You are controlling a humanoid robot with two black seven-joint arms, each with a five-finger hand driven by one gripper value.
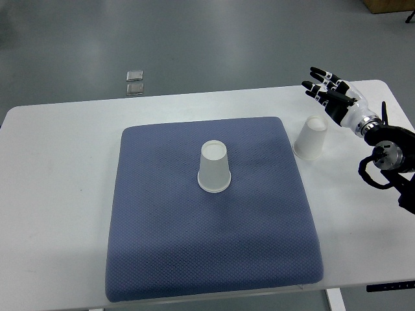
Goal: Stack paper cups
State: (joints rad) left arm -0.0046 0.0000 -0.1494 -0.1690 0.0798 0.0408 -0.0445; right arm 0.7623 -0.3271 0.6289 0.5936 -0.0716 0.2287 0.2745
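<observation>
Two white paper cups, both turned mouth-down, nothing in either. One paper cup (pixel 214 167) stands near the middle of the blue mat (pixel 207 259), which lies on the white surface (pixel 58 194). The second paper cup (pixel 310 137) stands on the bare surface just beside the mat's right edge. The right hand (pixel 329 91) hovers beyond that cup, fingers spread, holding nothing. Two small grey squares (pixel 135 82) lie on the floor.
</observation>
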